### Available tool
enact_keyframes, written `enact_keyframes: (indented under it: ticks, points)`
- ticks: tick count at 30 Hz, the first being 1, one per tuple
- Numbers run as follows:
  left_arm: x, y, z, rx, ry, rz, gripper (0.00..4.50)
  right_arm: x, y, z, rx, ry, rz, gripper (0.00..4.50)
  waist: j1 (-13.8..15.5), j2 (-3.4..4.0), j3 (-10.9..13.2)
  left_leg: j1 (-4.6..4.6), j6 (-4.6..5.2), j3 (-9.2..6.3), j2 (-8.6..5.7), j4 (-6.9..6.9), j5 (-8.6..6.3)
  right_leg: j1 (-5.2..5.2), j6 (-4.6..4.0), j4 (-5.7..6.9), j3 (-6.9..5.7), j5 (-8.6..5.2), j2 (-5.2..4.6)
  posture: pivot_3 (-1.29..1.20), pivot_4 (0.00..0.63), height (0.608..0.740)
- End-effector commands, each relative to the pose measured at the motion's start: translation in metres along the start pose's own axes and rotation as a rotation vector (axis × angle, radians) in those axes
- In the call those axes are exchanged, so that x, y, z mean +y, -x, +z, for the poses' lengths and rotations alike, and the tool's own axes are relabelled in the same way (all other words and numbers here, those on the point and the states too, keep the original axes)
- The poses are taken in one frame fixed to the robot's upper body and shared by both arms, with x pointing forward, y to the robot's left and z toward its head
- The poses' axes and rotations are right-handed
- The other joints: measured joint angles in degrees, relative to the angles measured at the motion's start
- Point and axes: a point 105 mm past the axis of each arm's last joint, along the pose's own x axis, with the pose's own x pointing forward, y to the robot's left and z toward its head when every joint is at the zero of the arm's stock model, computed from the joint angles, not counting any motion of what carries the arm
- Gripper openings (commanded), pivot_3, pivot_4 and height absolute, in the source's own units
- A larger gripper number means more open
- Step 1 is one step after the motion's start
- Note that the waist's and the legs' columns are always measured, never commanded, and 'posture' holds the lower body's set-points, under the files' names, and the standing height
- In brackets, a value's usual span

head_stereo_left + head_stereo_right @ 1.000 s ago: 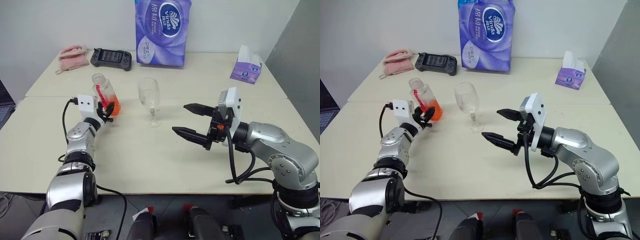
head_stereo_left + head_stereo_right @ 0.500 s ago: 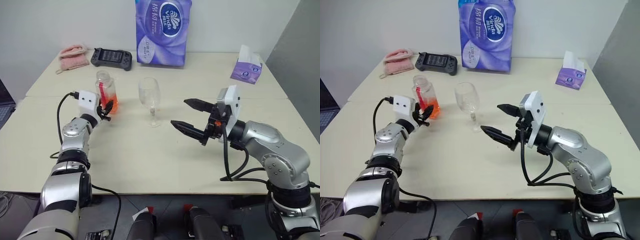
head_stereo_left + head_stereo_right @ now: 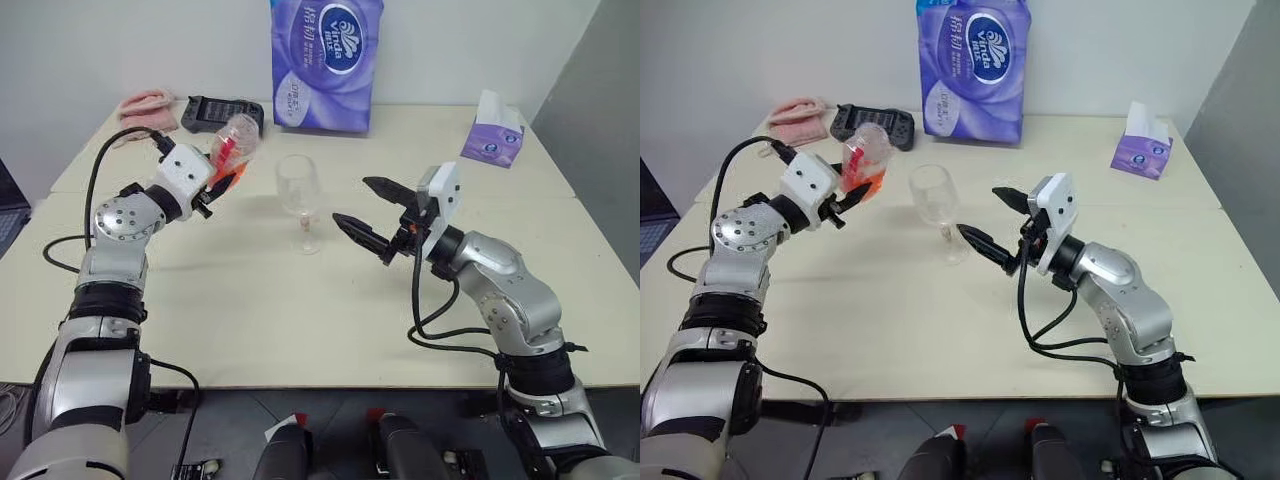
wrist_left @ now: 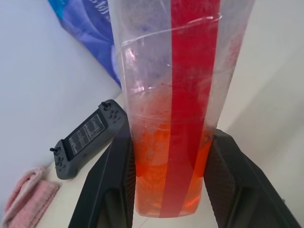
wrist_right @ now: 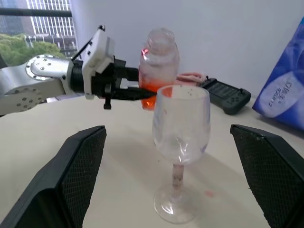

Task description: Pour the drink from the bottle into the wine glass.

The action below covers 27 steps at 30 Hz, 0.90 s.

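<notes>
My left gripper (image 3: 218, 185) is shut on the base of the small clear bottle (image 3: 232, 145) and holds it in the air, left of the wine glass (image 3: 298, 190). The bottle is tilted, its open mouth leaning toward the glass. The orange-red drink (image 4: 166, 175) sits at the gripped end, between the black fingers (image 4: 109, 185). The empty glass stands upright on the table (image 3: 300, 320). Just right of the glass, my right gripper (image 3: 350, 200) is open, its fingers (image 5: 71, 180) wide apart and pointing toward the glass (image 5: 180, 126) without touching it.
A tall purple tissue pack (image 3: 325, 60) stands at the back, with a black game controller (image 3: 220, 112) and a pink cloth (image 3: 145, 105) to its left. A small purple tissue box (image 3: 492, 130) sits at the back right.
My left gripper has risen with the bottle and rolled, so the bottle went from near upright to leaning toward the glass. My right gripper has moved forward, closer to the glass.
</notes>
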Motion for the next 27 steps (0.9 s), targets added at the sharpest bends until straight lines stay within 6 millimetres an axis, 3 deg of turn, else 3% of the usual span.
enact_keyframes:
  ticks: [1,9,27]
  points:
    - [0.02,0.0,0.028,-0.052,-0.179,0.012,1.63,0.001,-0.003,0.018,-0.085,0.054,0.005,4.5,0.01,0.0,0.0,-0.02,0.0,0.0,0.01,0.0,0.0,-0.01,0.0,-0.01,-0.01,0.0,0.0,0.0,0.15,0.74]
    - [0.025,-0.011,0.039,-0.055,-0.318,0.0,1.63,0.004,0.003,0.003,-0.076,0.116,-0.014,4.5,0.04,0.0,0.0,-0.02,0.0,0.1,0.0,0.01,0.0,-0.01,0.0,0.0,-0.02,0.0,0.0,0.0,0.15,0.74]
    - [0.041,-0.014,0.055,-0.055,-0.563,0.01,1.63,0.008,0.005,0.002,-0.106,0.102,-0.028,4.5,-0.01,0.0,0.0,-0.03,0.01,0.12,-0.01,0.02,0.0,-0.03,0.0,0.02,-0.02,0.0,0.0,0.0,0.15,0.74]
